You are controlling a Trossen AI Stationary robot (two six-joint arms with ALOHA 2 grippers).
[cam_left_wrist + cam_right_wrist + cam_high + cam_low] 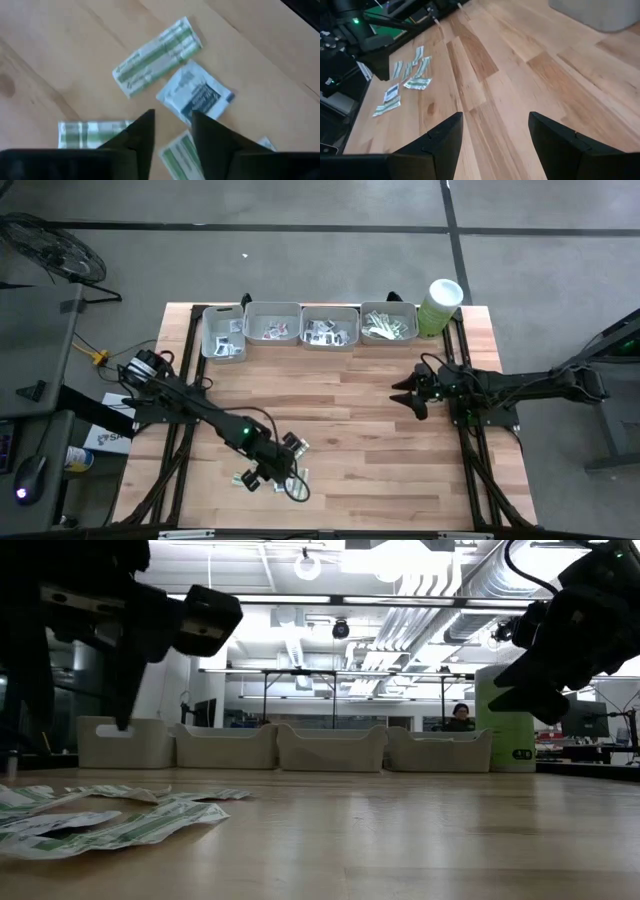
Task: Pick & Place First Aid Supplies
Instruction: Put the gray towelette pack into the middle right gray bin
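Note:
Several small flat sachets lie loose and flat on the wooden table near its front edge, left of centre. The left wrist view shows a pale green-white strip, a squarish white sachet with dark marks and two more green strips. My left gripper hovers over this pile, its fingers a little apart and empty, its tips just short of the white sachet. In the high view my left gripper is above the pile. My right gripper is partly open and empty over the table's right half; its wrist view shows this too.
Four grey trays stand in a row along the far edge, each with some sachets inside. A tall pale green tub with a white lid stands to their right. Bare wood lies between the pile and the trays.

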